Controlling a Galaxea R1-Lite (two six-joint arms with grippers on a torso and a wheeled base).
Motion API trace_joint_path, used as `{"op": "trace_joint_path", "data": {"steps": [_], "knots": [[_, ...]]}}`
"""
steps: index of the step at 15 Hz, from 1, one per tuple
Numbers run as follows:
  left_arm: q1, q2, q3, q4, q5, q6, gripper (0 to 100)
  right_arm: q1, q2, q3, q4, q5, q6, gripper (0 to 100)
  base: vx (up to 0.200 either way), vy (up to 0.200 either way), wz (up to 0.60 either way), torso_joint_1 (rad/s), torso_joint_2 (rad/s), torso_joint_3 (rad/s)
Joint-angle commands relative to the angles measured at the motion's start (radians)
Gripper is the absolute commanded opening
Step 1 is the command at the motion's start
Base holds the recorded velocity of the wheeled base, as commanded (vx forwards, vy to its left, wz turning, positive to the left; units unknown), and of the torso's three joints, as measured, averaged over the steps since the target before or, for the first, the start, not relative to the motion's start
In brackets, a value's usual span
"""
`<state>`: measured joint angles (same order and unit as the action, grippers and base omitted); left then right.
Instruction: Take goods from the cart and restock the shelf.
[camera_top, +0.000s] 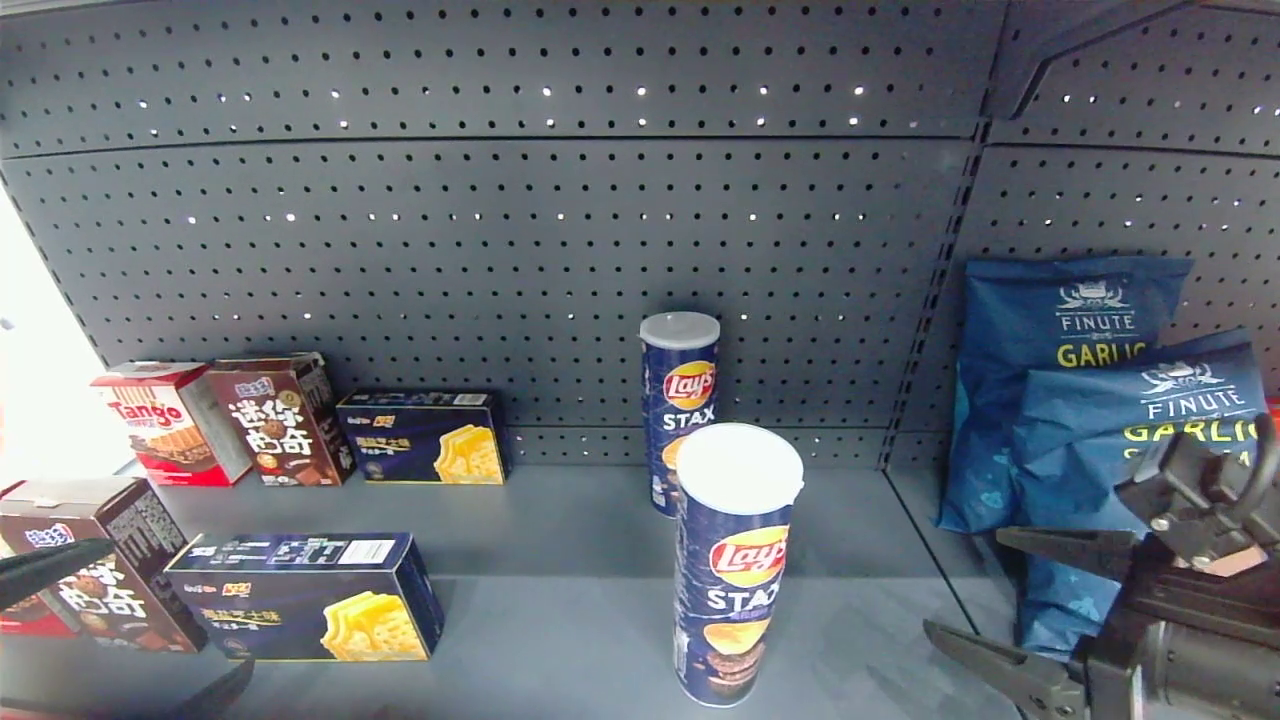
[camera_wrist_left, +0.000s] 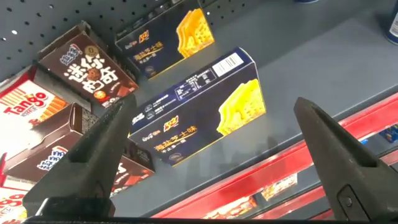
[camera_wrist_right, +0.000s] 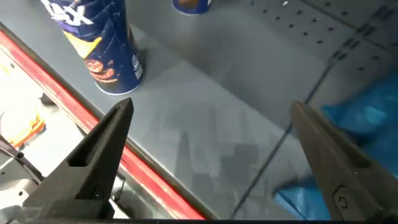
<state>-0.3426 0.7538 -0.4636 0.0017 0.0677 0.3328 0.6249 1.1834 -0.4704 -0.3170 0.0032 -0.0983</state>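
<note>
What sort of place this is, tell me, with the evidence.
Probably a shop, or a mock one: a pegboard-backed shelf with a red price rail, stocked with chip canisters, biscuit boxes and blue snack bags.

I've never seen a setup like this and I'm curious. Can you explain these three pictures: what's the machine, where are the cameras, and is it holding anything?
This is a two-armed robot restocking a store shelf. The wide picture comes from a camera on its head, looking down at the shelf. The other two come from cameras on its wrists, each looking out between the two dark fingers of that arm's gripper. The left gripper is over a navy cracker box; the right gripper is near the blue snack bags. Both are open and hold nothing. On the shelf, a rear chip can stands behind the front one, snack boxes sit on the left, and blue snack bags lean on the right.
</note>
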Motion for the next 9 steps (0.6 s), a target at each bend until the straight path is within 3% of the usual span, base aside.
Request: {"op": "trace_joint_path", "data": {"steps": [1,9], "knots": [[0.002,0.015,-0.001,0.0,0.001,0.0,100,0.004,0.108,-0.042,-0.001,-0.003,-0.001,100,0.0,0.0,0.0,0.0,0.0,0.0],[0.005,0.03,-0.006,0.0,0.001,-0.001,100,0.038,0.265,-0.086,-0.008,-0.035,-0.001,100,0.0,0.0,0.0,0.0,0.0,0.0]]}}
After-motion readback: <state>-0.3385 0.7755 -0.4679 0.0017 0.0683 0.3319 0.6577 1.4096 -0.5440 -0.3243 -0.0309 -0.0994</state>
